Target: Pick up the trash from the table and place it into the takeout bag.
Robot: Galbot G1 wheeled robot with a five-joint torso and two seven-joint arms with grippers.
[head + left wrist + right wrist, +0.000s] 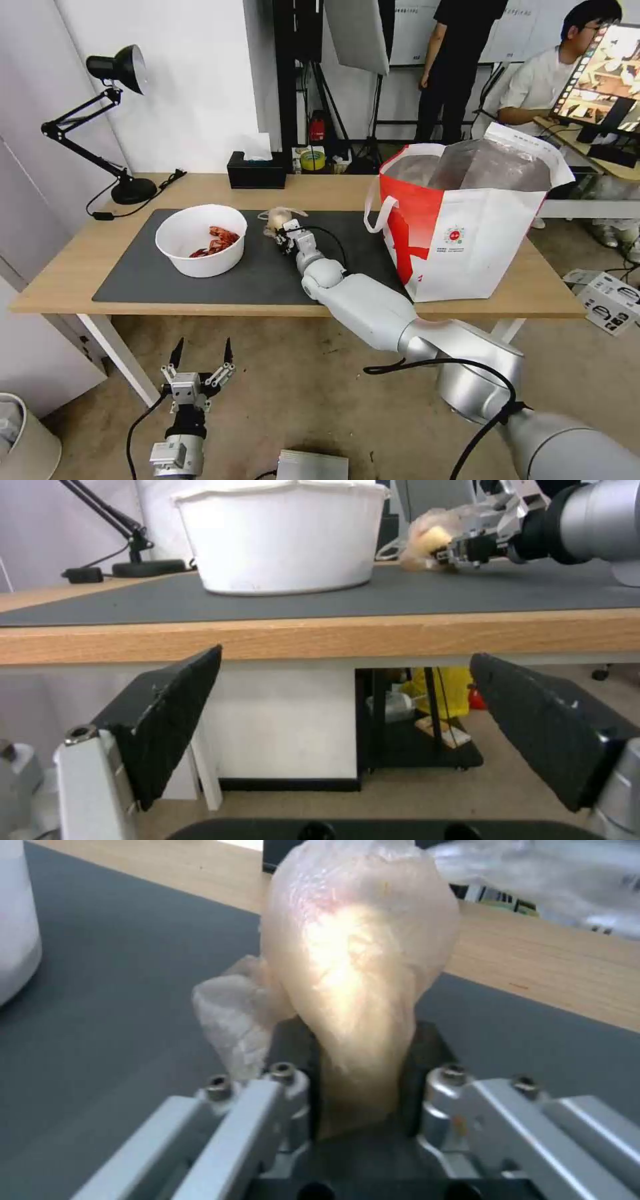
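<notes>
The small clear bag with beige lump sits on the dark grey mat between the white bowl and the takeout bag. The right gripper is closing on its lower part, fingers on either side of the film. The left gripper hangs below the table edge, fingers spread, holding nothing. Risk: the hold may be on thin film alone; the lump's weight could pull the bag free during lifting.
</notes>
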